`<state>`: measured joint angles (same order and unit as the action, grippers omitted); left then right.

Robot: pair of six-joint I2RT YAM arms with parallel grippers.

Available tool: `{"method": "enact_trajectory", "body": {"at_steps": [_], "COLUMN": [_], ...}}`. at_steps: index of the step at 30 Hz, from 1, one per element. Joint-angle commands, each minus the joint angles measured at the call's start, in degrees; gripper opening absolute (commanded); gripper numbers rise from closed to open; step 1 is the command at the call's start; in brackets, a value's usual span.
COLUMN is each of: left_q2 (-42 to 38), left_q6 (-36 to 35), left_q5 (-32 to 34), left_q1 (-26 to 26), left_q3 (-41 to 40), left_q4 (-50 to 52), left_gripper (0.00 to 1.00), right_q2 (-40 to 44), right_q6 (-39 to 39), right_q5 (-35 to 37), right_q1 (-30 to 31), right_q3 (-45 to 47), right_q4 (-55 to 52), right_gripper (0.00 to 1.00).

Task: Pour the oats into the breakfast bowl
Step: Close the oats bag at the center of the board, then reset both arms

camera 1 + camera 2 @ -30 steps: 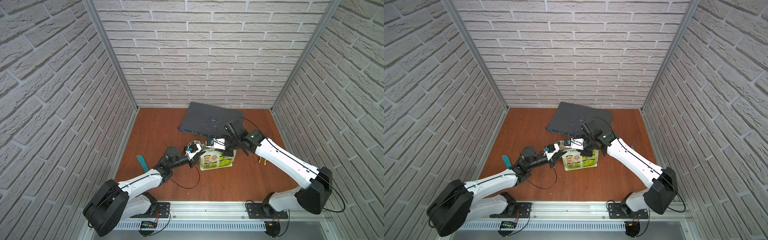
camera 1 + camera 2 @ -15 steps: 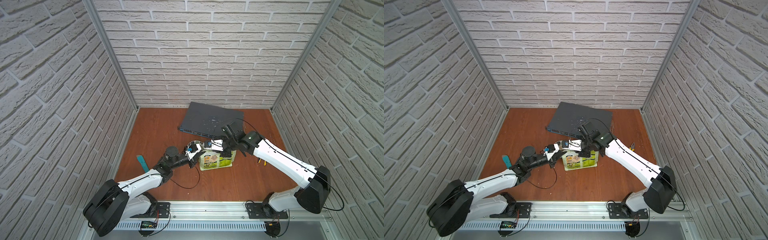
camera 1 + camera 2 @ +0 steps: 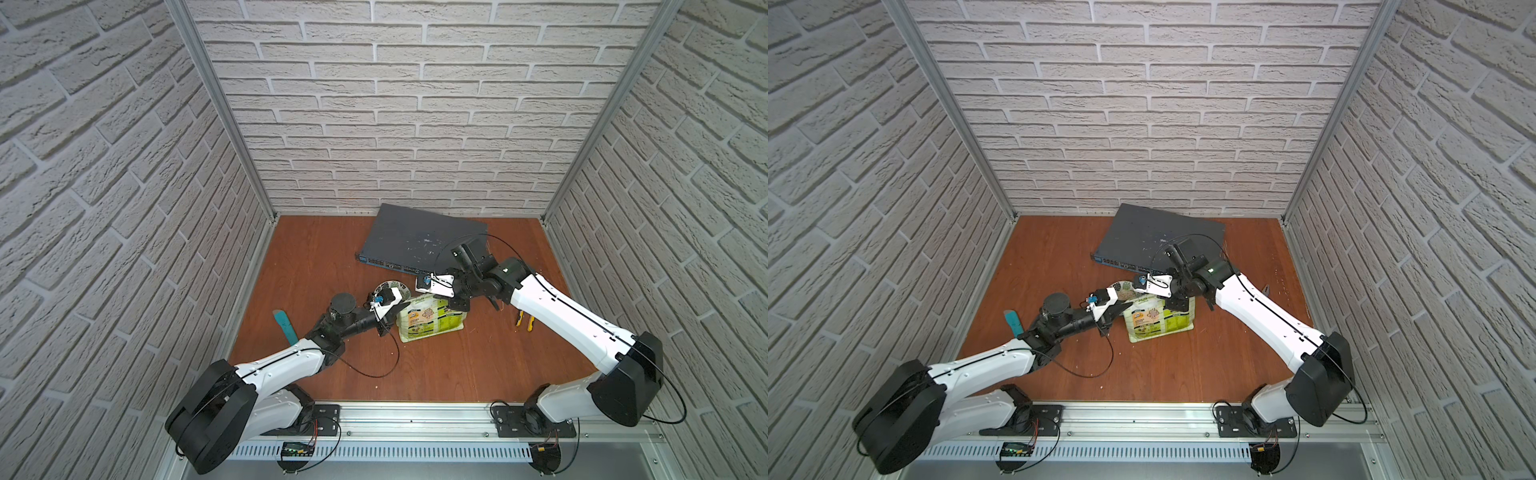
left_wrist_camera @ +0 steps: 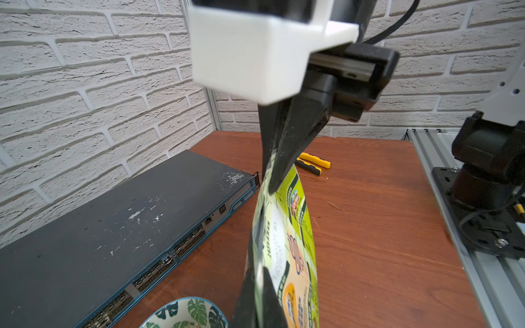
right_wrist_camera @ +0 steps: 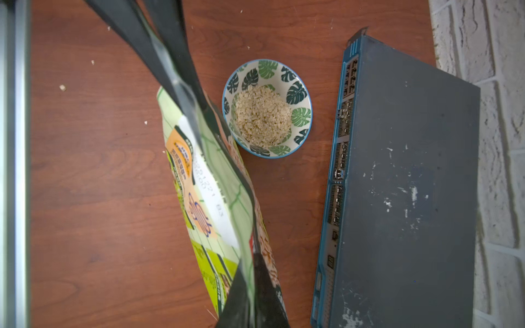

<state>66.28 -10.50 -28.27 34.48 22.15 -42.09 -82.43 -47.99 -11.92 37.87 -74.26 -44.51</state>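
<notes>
The light green oats pouch (image 3: 430, 320) (image 3: 1158, 322) stands on the table, right beside the breakfast bowl (image 3: 384, 286) (image 3: 1120, 287). A heap of pale oats (image 5: 262, 116) fills the bowl (image 5: 298, 93). My left gripper (image 3: 398, 309) (image 4: 255, 298) is shut on one end of the pouch's (image 4: 287, 241) flattened top edge. My right gripper (image 3: 451, 301) (image 5: 250, 298) is shut on the other end of that edge of the pouch (image 5: 210, 198). In both top views the left wrist camera hides part of the bowl.
A dark network switch (image 3: 419, 241) (image 5: 397, 184) lies close behind the bowl. Yellow-handled pliers (image 3: 524, 323) (image 4: 312, 164) lie right of the pouch, and a teal tool (image 3: 284, 326) lies by the left wall. A few loose flakes (image 5: 62, 87) dot the table.
My right gripper's jaws have closed on the pouch's top edge. The left gripper has kept its hold and the pouch has stayed in place.
</notes>
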Motion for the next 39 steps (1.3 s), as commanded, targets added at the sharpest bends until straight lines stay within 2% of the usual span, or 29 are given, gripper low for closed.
{"method": "enact_trajectory", "body": {"at_steps": [1,2,3,4,6,11,12,14,18,26,28,31,34,39], "left_q2": [-1.51,-1.55,-1.58,-1.47,-1.1,0.53,0.75,0.76,-0.56,-8.81,-12.41,-17.48,-22.08,-27.68], "left_q6": [0.2,0.17,0.04,-0.1,-0.31,-0.25,-0.18,0.05,0.18,0.12,0.16,0.34,0.65,2.87], "left_q5": [-0.06,-0.04,-0.03,-0.15,-0.49,-1.26,-1.22,-1.01,-0.76,3.83,6.87,11.75,17.19,28.31], "left_q1": [-0.37,-0.38,-0.44,-0.41,-0.38,-0.42,-0.39,-0.4,-0.59,-1.82,-2.51,-3.17,-3.87,-4.98], "left_q3": [-0.61,-0.55,-0.47,-0.26,0.39,2.01,2.21,2.28,1.81,-0.99,-2.31,-4.17,-4.61,-3.29], "left_q4": [-4.55,-4.5,-4.27,-3.82,-3.04,-2.89,-2.99,-3.52,-3.24,0.27,1.3,2.35,5.78,12.26], "left_gripper": [0.0,0.0,0.0,0.0,0.0,0.0,0.05,0.23,0.39,0.5,0.54,0.65,0.73,0.79], "right_q2": [1.58,1.95,2.29,2.6,2.83,3.77,4.19,5.04,6.46,5.78,5.61,6.26,7.37,10.39], "right_q6": [0.32,0.53,0.75,0.72,0.54,0.66,0.73,0.68,0.45,1.69,2.09,2.43,4.11,10.5], "right_q5": [2.29,2.75,3.12,3.35,3.63,6.57,6.86,7.08,7.06,4.48,2.65,-1.33,-1.49,-0.33], "right_q1": [-0.57,-0.87,-1.27,-1.83,-2.68,-4.66,-5.13,-5.98,-7.5,-8.28,-8.5,-8.85,-9.17,-11.45], "right_q3": [1.3,1.71,1.88,2.06,1.69,1.16,1.14,1.15,1.63,0.97,-0.42,-2.71,-4.81,-8.89], "right_q4": [-1.75,-1.34,-1.08,-1.13,-2.09,-2.9,-2.8,-2.86,-2.82,-3.99,-5.26,-6.95,-6.63,-3.27], "right_gripper": [0.04,0.07,0.15,0.16,0.04,0.03,0.03,0.03,0.04,0.36,0.42,0.51,0.57,0.65]}}
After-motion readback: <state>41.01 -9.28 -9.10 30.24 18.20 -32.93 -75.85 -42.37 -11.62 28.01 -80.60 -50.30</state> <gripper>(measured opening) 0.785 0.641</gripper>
